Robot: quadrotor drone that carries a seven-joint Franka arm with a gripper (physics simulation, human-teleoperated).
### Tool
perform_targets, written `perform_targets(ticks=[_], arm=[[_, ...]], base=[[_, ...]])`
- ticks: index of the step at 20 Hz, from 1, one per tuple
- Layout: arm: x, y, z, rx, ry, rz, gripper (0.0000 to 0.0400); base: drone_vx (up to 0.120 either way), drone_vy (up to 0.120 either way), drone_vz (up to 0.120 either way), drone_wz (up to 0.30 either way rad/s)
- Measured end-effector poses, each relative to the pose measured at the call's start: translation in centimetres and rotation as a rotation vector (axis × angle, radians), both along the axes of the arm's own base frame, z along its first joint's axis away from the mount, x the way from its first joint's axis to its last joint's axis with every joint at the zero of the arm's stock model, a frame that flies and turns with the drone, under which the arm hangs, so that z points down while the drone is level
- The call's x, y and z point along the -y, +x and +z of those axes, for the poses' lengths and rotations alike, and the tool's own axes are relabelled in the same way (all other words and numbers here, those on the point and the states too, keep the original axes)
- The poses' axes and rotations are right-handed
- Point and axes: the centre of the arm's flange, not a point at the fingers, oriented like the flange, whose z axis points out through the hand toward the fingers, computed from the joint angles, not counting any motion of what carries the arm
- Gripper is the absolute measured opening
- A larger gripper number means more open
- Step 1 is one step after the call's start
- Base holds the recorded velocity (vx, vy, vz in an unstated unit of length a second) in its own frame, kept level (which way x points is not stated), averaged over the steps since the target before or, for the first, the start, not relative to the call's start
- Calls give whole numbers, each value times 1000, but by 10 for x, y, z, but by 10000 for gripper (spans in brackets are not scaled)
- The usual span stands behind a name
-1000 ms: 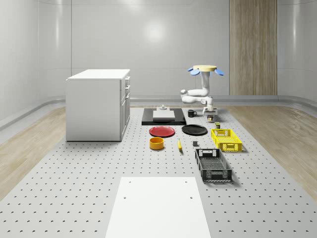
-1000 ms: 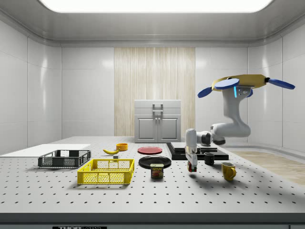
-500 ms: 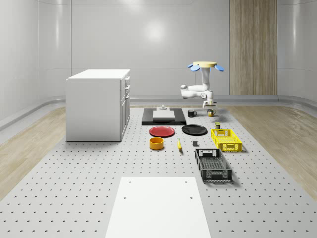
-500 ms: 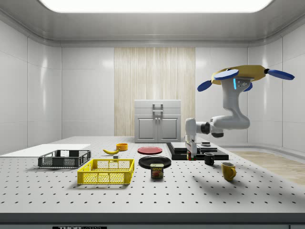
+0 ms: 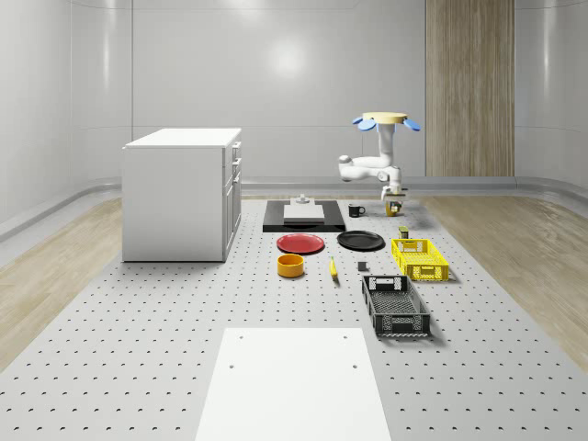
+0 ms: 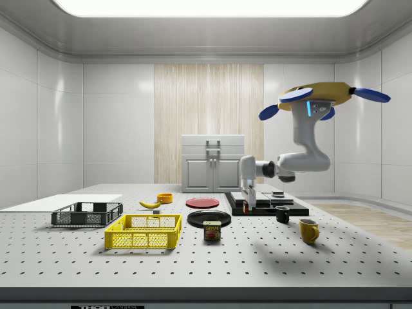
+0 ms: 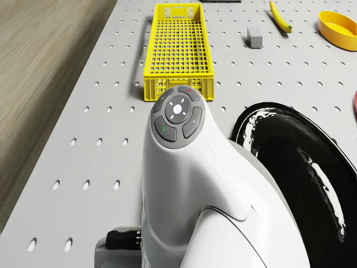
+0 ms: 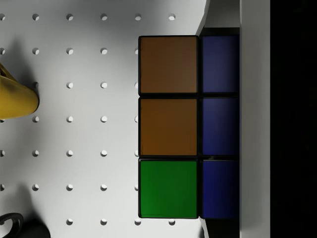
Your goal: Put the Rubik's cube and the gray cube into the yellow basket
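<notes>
Drone hovering above the bench, arm bent at elbow, forearm level, hand pointing down, clamped on the Rubik's cube; can labelled SPAM standing on the bench

The white arm reaches over the perforated tabletop, with the yellow basket beyond it, a black plate beside, and a gray cube farther.

A white cabinet stands on the gray perforated table. Behind it rise pale glossy walls and 1 wood-grain panel.
</notes>
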Motion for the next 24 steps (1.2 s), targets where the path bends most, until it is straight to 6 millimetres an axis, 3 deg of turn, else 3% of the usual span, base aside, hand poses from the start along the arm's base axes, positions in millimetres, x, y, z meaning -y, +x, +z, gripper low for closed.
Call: perform_targets(ticks=[24], arm=[[0, 0, 0, 0, 0, 0, 325]], base=[[120, 18, 0, 0]])
